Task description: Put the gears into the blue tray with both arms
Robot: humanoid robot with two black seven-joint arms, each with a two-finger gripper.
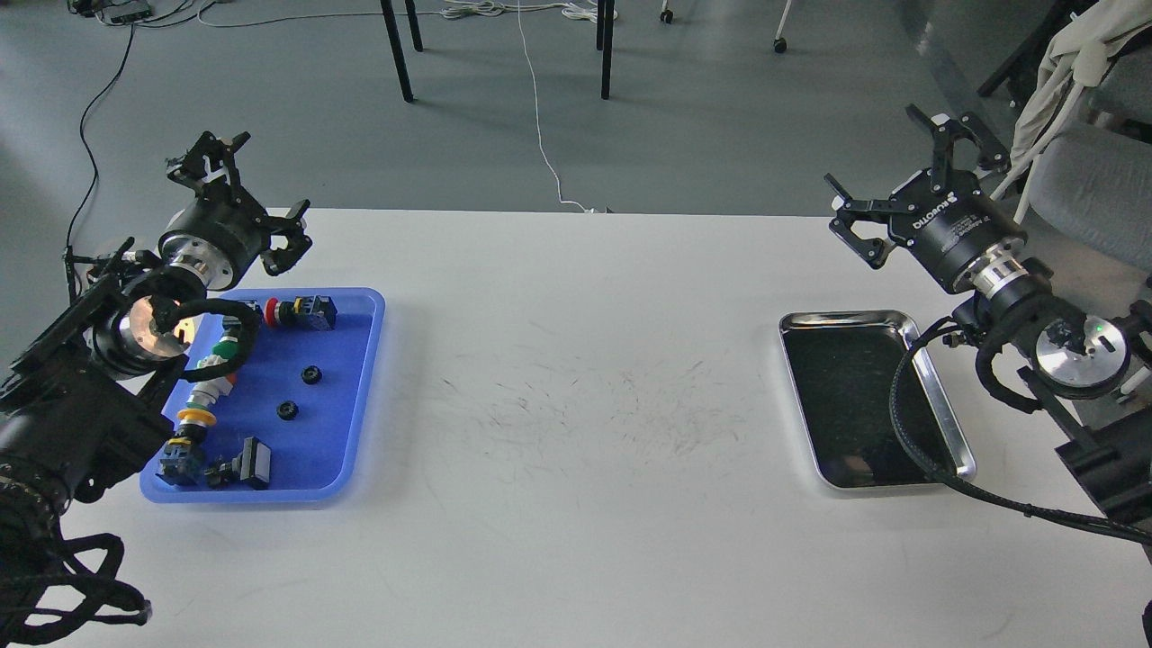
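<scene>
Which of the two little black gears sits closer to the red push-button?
The upper small black toothed gear; the other gear lies lower, farther from the red push-button switch.

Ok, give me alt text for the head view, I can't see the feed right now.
Two black gears lie in the blue tray at table left, among push-button switches. Both grippers, left and right, hang open and empty. The silver tray at right holds nothing.
</scene>
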